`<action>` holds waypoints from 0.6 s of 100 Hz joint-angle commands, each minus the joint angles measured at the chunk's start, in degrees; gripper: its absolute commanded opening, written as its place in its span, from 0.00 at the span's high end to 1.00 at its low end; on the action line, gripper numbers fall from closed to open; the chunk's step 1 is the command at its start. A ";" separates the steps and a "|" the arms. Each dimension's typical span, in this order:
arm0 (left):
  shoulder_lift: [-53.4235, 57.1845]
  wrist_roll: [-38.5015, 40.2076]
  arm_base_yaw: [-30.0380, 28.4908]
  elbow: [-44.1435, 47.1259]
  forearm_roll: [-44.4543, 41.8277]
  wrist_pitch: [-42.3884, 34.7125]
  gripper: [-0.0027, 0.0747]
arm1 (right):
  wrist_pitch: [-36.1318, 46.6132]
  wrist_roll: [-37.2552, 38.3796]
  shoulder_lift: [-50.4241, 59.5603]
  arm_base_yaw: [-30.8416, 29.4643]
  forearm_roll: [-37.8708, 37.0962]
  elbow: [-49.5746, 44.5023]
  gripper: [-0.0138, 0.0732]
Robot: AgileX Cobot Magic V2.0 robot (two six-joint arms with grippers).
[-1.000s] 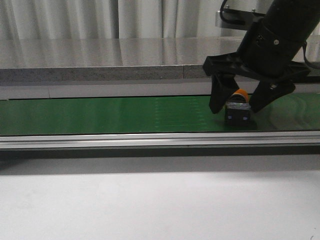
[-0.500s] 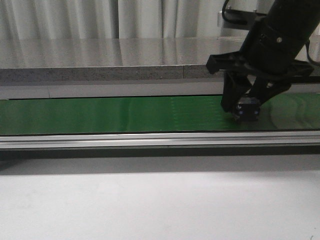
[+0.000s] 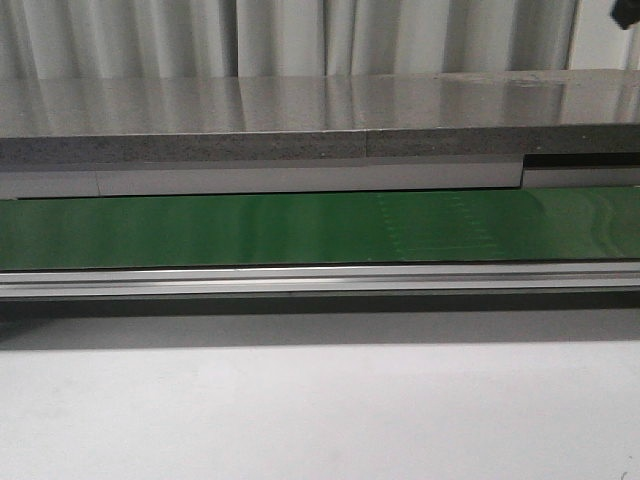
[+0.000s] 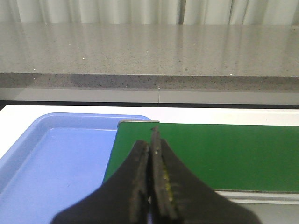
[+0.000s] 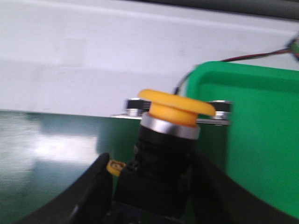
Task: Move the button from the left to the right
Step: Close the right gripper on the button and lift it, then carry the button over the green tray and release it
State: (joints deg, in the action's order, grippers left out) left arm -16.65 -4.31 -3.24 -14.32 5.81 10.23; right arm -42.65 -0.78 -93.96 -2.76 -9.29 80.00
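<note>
The button [image 5: 173, 112], with a round orange-yellow cap, a silver ring and a black boxy body, shows only in the right wrist view. My right gripper [image 5: 154, 186] is shut on its black body and holds it over the green belt [image 5: 56, 154], next to a green bin [image 5: 261, 135]. In the front view the belt [image 3: 300, 228] is bare and neither the button nor the right gripper shows. My left gripper [image 4: 152, 149] is shut and empty, above the belt's end [image 4: 224, 149] beside a blue tray [image 4: 56, 163].
A grey stone counter [image 3: 250, 120] runs behind the belt. An aluminium rail [image 3: 300, 278] borders the belt's front, with a white table surface [image 3: 300, 410] before it. A dark bit of arm [image 3: 630, 12] shows at the front view's top right corner.
My right gripper closed on the button on the belt, then lifted it and left the front view toward the upper right. The belt there is now bare.
</note>
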 commanded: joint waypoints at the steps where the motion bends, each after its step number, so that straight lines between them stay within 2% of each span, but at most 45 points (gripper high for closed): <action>1: -0.30 0.06 0.40 -1.49 0.49 -4.28 0.99 | 2.81 -0.09 2.49 -4.07 -6.02 2.16 0.50; 13: -0.30 0.06 0.40 -1.49 0.49 -4.28 0.99 | 2.69 -0.80 0.83 -8.86 -9.49 2.16 0.50; 26: -0.30 0.06 0.40 -1.49 0.49 -4.28 0.99 | 1.10 -1.35 -2.38 -12.74 -9.92 2.16 0.50; 60: -0.30 0.06 0.40 -1.49 0.49 -4.28 0.99 | 0.09 -1.40 -11.52 -13.88 -9.55 2.16 0.50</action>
State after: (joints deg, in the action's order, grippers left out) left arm -16.65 -4.31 -3.24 -14.32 5.81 10.23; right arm -43.98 -1.77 -106.61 -16.39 -17.52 80.23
